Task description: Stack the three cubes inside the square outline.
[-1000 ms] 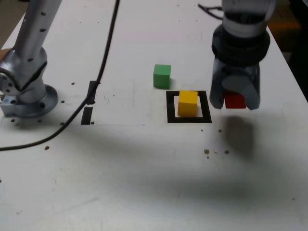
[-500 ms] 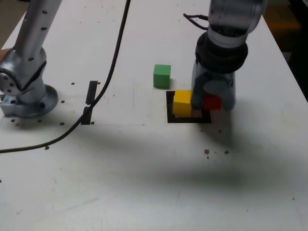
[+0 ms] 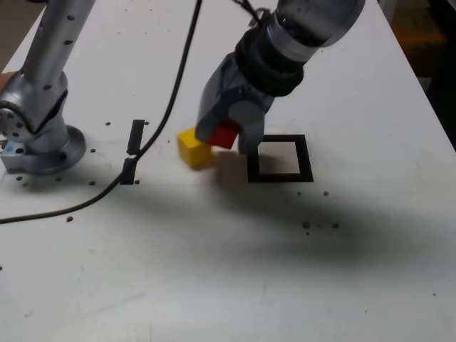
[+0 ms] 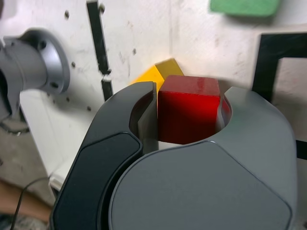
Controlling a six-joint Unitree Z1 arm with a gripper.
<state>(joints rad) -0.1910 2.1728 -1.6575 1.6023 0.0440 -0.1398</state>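
With the forearm slanting down from the upper right of the exterior view, we find the gripper [image 3: 232,132] tilted now, its fingertips aimed down and toward the exterior view's left, just above the white table [image 3: 214,285]! And look at that claw: its two fingers are closed around the red cube [image 4: 188,110], one on either side, the block tipped along with the wrist. Right beside it, on the exterior view's left, sits the yellow cube [image 3: 194,149], out on the bare surface and partly behind a finger in the wrist view. Over to the exterior view's right lies the square outline [image 3: 308,160], no cube inside its black border! And the green cube [image 4: 244,6]? Up it pops at the wrist view's edge, outside that frame, while the arm hides it from the exterior camera.
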